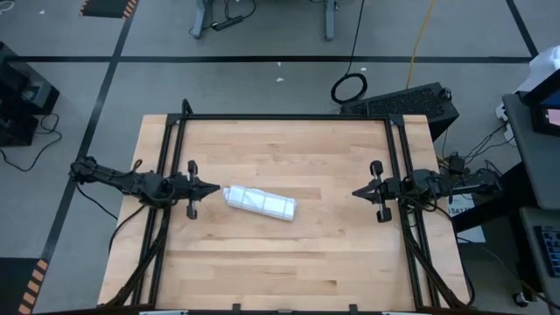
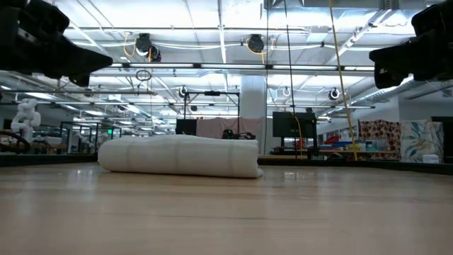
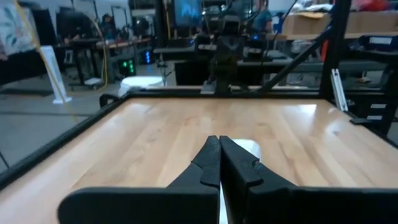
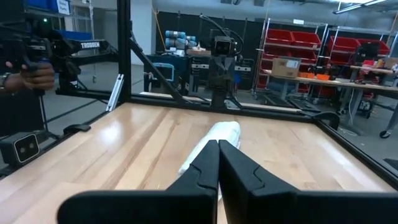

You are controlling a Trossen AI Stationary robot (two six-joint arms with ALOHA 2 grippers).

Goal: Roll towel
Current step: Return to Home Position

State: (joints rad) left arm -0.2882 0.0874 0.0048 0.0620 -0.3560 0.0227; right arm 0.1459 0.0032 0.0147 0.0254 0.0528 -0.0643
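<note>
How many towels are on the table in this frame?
1. The towel lies rolled up on the table, slightly left of centre in the high view, close to the shut left gripper. The shut right gripper sits farther off. None seems hidden.

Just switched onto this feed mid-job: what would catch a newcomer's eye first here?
The white thin cloth towel, rolled into a log, lies slightly slanted a little left of the middle of the light wooden table. The dark left gripper hangs shut just off the roll's left end, and the dark right gripper faces it, shut, from farther off near the table's right side; neither touches the towel.
</note>
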